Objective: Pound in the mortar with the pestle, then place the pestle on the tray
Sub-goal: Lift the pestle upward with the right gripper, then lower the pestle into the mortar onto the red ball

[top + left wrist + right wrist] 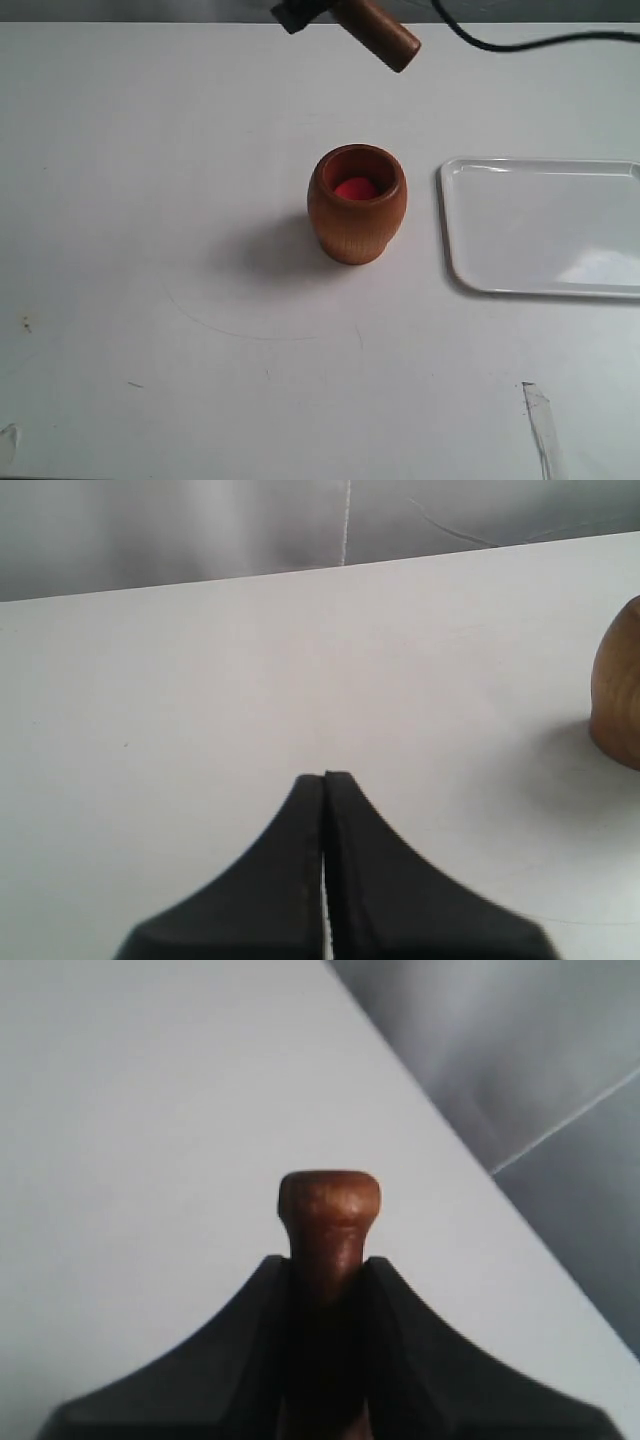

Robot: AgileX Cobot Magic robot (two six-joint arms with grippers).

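Pestle (328,1200) is clamped between the right fingers (250,1340), which are closed on its shaft. A knobbed end is seen poking out past the fingertips in the right wrist view. In the exterior view the pestle is held in the air at a slant, not upright, with its free end pointing down and away from the fingers.

Mortar (357,205) is stood upright on the desk (150,200), mouth up, with a red object (355,188) seen inside. It lies below the right fingers and well apart from the pestle tip, with no contact. Tray (545,225) lies flat on the desk just beside the mortar, on the right arm's side, and nothing is seen on it.

Left fingers (290,860) are pressed together and hold nothing. The mortar is caught only at the edge of the left wrist view, off to one side and clear of them.

Key relation, as judged: the pestle axis is tilted while the mortar axis is vertical, so the pestle would need to be brought upright over the mouth before any downstroke. The right arm is the nearer one for mortar and tray alike. Placement on the tray is not yet done.
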